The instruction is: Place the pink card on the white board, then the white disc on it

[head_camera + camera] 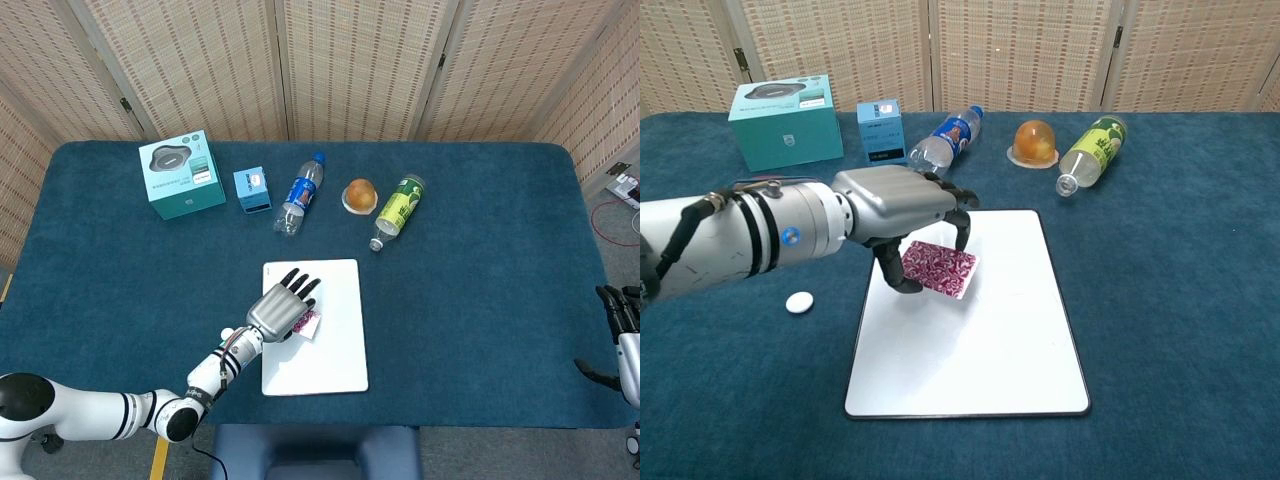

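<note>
My left hand (902, 205) (281, 309) hangs over the white board (990, 340) (335, 350) and pinches the pink patterned card (940, 268) (306, 323), which is tilted above the board's left half. The small white disc (799, 302) lies on the blue cloth left of the board; the head view shows it right beside my left arm. My right hand (622, 335) hovers at the table's far right edge with its fingers apart and nothing in it.
Along the back stand a teal box (784, 121), a small blue box (881, 130), a lying water bottle (944, 143), an orange jelly cup (1034, 142) and a lying green bottle (1091, 150).
</note>
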`<state>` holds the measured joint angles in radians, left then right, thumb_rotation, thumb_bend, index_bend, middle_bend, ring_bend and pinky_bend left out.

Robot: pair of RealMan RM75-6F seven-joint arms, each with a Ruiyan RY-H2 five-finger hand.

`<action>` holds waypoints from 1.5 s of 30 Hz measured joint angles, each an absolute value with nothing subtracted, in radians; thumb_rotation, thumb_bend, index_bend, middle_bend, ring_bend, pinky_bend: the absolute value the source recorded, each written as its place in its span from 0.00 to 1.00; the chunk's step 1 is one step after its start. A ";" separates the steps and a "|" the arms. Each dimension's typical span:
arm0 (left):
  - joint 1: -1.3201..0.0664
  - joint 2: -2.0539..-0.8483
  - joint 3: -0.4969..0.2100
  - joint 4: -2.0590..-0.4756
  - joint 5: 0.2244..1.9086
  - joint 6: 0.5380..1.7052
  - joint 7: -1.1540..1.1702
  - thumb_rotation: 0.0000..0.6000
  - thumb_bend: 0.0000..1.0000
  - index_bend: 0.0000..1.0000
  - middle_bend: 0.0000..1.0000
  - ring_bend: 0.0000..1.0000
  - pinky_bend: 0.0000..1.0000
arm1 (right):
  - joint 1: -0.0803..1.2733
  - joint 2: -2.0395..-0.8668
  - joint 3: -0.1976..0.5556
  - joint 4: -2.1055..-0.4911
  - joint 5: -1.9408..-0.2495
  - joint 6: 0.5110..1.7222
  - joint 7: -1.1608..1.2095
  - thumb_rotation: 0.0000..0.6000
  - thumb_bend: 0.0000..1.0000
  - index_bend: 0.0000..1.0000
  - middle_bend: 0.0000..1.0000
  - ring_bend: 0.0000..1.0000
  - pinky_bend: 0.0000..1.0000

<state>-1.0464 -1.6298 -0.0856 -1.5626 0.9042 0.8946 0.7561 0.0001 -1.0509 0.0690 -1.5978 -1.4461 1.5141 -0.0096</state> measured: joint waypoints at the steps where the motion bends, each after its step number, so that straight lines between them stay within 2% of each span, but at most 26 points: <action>1: -1.049 -1.635 -0.085 -1.559 0.903 0.894 0.760 1.00 0.34 0.38 0.08 0.06 0.00 | 0.000 -1.051 0.069 -1.598 -1.446 1.514 -0.009 1.00 0.11 0.02 0.12 0.12 0.02; 4: -1.054 -1.644 -0.083 -1.553 0.901 0.895 0.770 1.00 0.34 0.36 0.08 0.06 0.00 | -0.001 -1.051 0.069 -1.596 -1.447 1.515 -0.008 1.00 0.11 0.02 0.12 0.12 0.02; 9: -1.064 -1.662 -0.081 -1.540 0.878 0.901 0.799 1.00 0.31 0.17 0.08 0.05 0.00 | -0.006 -1.051 0.069 -1.592 -1.444 1.520 -0.001 1.00 0.11 0.02 0.12 0.12 0.02; 13: -1.068 -1.667 -0.080 -1.549 0.854 0.921 0.821 1.00 0.30 0.14 0.08 0.05 0.00 | -0.007 -1.051 0.069 -1.590 -1.445 1.522 0.002 1.00 0.11 0.02 0.12 0.12 0.02; 25: -0.987 -1.573 -0.043 -1.612 0.956 1.000 0.731 1.00 0.32 0.34 0.08 0.05 0.00 | -0.002 -1.051 0.070 -1.593 -1.459 1.521 0.001 1.00 0.11 0.02 0.12 0.12 0.02; 31: -0.912 -1.496 0.010 -1.643 1.050 1.049 0.676 1.00 0.33 0.38 0.09 0.06 0.00 | 0.003 -1.056 0.069 -1.597 -1.470 1.519 -0.002 1.00 0.11 0.02 0.12 0.12 0.02; 40: -0.811 -1.454 0.108 -1.647 1.194 1.102 0.633 1.00 0.34 0.40 0.10 0.06 0.00 | 0.007 -1.058 0.066 -1.603 -1.485 1.523 -0.006 1.00 0.11 0.02 0.12 0.12 0.02; 45: -0.780 -1.462 0.118 -1.610 1.214 1.098 0.613 1.00 0.34 0.42 0.10 0.07 0.00 | 0.006 -1.058 0.065 -1.607 -1.491 1.528 -0.009 1.00 0.11 0.02 0.12 0.12 0.02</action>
